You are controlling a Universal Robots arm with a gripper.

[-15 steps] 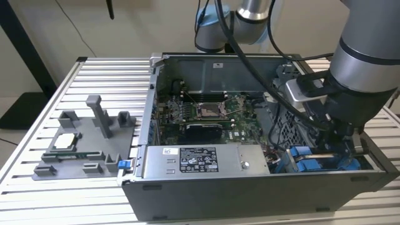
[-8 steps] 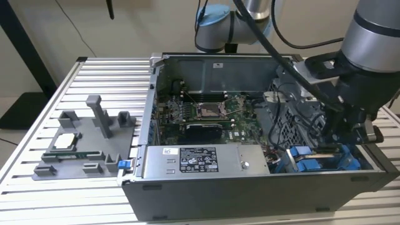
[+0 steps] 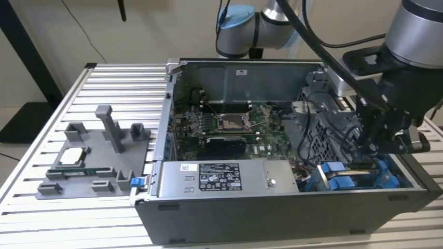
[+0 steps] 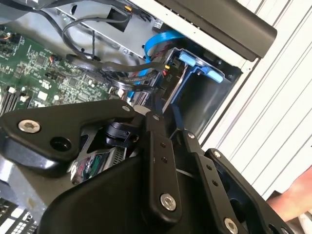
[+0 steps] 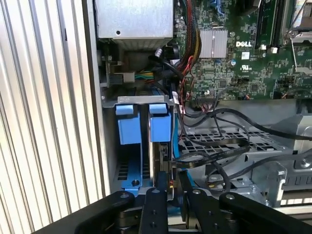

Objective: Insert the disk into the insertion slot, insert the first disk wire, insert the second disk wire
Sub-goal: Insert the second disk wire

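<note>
My gripper (image 3: 374, 153) reaches down into the open computer case at the exterior view's right, over the grey drive cage. In the first wrist view the disk (image 5: 157, 158) stands edge-on in its blue frame (image 5: 160, 127), partly down in the insertion slot (image 5: 127, 170). The black fingers (image 5: 155, 207) of the gripper (image 5: 170, 192) are open at the disk's near edge. In the second wrist view the gripper (image 4: 170, 127) points at the bay (image 4: 200, 102) with a blue tab (image 4: 201, 68) at its end. Loose black disk wires (image 5: 204, 153) loop beside the cage.
A grey power-supply box (image 3: 229, 179) lies along the case's front wall, with the green motherboard (image 3: 229, 124) behind it. A grey fixture with parts (image 3: 90, 155) sits on the slatted table (image 3: 111, 83) at the exterior view's left. A person's hand (image 4: 292, 200) shows beside the case.
</note>
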